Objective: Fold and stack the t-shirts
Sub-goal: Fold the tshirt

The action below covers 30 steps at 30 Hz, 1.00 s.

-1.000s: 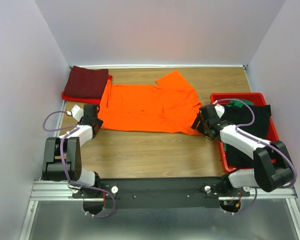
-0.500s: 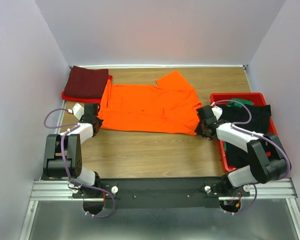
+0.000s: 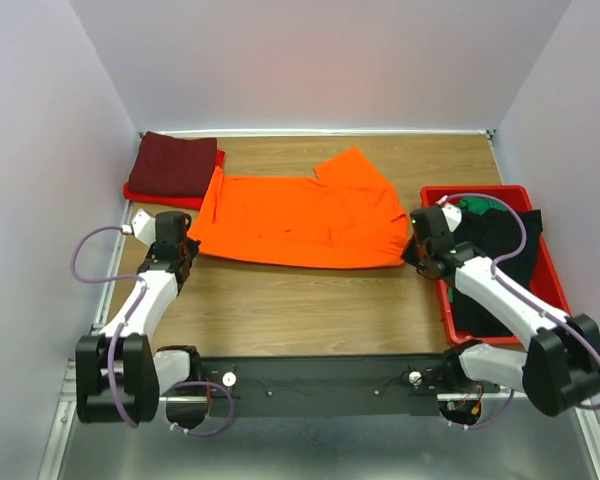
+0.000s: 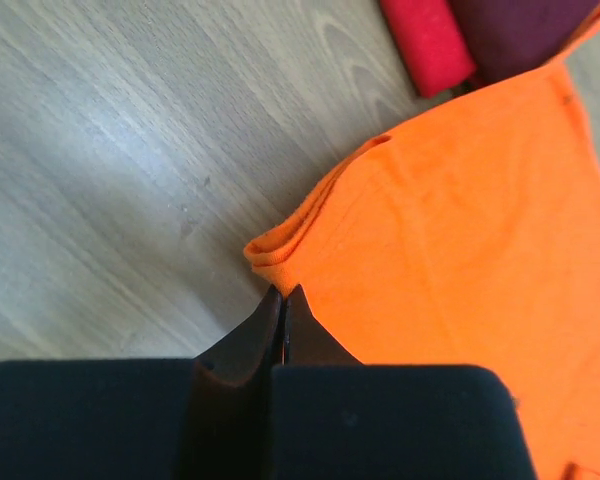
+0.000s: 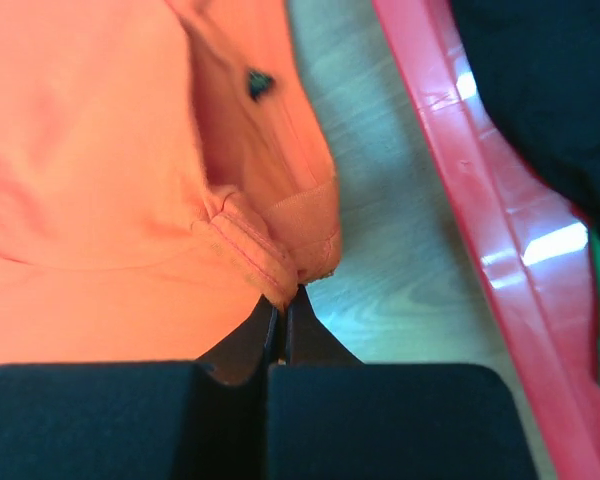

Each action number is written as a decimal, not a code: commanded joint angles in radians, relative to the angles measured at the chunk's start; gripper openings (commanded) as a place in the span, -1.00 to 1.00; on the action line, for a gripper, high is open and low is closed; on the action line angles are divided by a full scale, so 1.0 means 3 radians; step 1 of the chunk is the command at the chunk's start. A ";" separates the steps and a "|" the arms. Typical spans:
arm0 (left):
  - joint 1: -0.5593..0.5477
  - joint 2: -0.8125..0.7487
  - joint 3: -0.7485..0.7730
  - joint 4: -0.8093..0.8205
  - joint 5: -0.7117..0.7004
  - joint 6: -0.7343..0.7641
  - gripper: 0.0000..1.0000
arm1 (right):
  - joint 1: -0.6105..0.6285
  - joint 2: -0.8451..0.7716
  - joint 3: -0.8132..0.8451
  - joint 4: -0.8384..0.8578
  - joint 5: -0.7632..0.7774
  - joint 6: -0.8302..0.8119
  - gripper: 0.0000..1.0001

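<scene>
Orange t-shirt [image 3: 300, 215] lies across the bench [image 3: 300, 310] — my left jaws and right jaws clamp shut on its lower corners.

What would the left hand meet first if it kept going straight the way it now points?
The bunched near corner of the orange t-shirt: the left hand is shut right on that hem. Beyond it comes the wooden table, though depth is unclear.
</scene>
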 commanded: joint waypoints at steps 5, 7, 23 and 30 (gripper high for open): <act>0.0044 -0.0864 -0.0079 -0.0545 0.0029 -0.0095 -1.00 | -0.0030 -0.0619 0.0211 -0.0744 -0.0034 0.0029 -0.99; 0.0044 -0.1008 -0.0058 -0.0633 0.0029 -0.0105 -1.00 | -0.0035 -0.0701 0.0226 -0.0816 -0.0050 0.0034 -0.98; 0.0049 -0.1709 -0.0140 -0.1170 0.0294 -0.0213 -0.51 | -0.0030 -0.1054 0.0293 -0.1190 -0.0316 0.0131 -0.44; 0.0049 -0.1700 0.0182 -0.1278 0.0264 -0.0060 0.14 | -0.0030 -0.1075 0.0477 -0.1246 -0.0413 -0.0006 0.39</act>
